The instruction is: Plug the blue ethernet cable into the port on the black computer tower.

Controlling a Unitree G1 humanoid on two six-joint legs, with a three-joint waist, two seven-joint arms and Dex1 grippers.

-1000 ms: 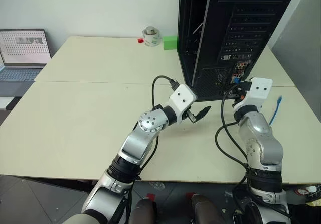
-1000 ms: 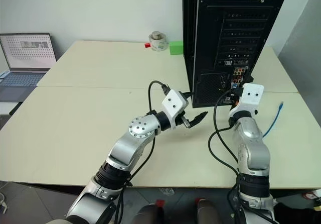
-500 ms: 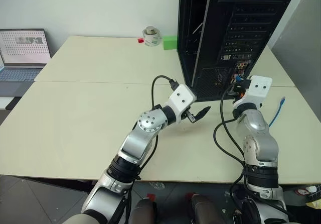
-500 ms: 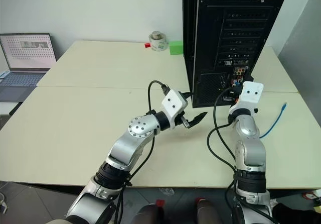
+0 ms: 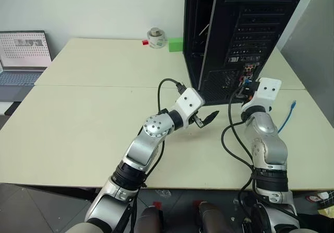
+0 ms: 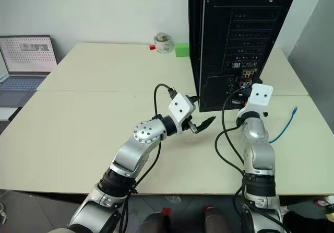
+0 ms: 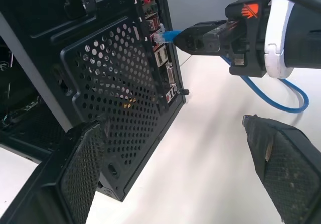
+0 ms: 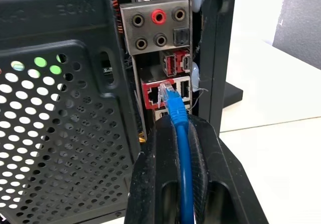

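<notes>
The right gripper (image 8: 175, 133) pinches the thin blue ethernet cable (image 8: 183, 174), its clear plug right at the small red-edged port (image 8: 154, 94) on the tall black metal computer tower (image 5: 235, 29). The left gripper (image 5: 204, 119) is wide open above bare cream table (image 5: 88, 123).

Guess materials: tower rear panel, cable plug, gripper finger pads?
Black computer tower: looks like painted sheet metal, matte black, punched with round vent holes. Blue ethernet cable: glossy rubbery jacket; its plug looks like clear-blue moulded plastic. Left gripper fingers: black pads with fine dimpled texture, probably rubber, dusty. Right gripper fingers: smooth black, likely plastic.
</notes>
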